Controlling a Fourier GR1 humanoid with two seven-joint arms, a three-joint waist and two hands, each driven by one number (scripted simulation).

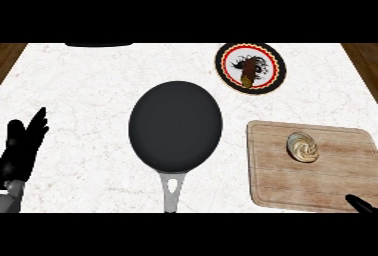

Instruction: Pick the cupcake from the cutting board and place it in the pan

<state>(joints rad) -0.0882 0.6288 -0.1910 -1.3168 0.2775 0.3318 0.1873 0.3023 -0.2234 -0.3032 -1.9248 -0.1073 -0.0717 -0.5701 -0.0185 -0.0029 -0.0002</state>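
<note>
Head view shows the cupcake point(303, 147) sitting on the wooden cutting board point(325, 190), near its top. Only a fingertip of the right hand point(362, 204) peeks in over the board's lower right corner (open or shut, I cannot tell). It should come down over the cupcake, not bump it sideways. The black pan point(176, 125) waits just left. The left hand point(21, 142) rests open at the left edge.

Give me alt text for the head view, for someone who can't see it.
A cupcake sits on a wooden cutting board at the right of a white counter, beside an empty black pan. A patterned plate lies behind; the left hand rests open at the left edge, the right hand barely shows.
</note>
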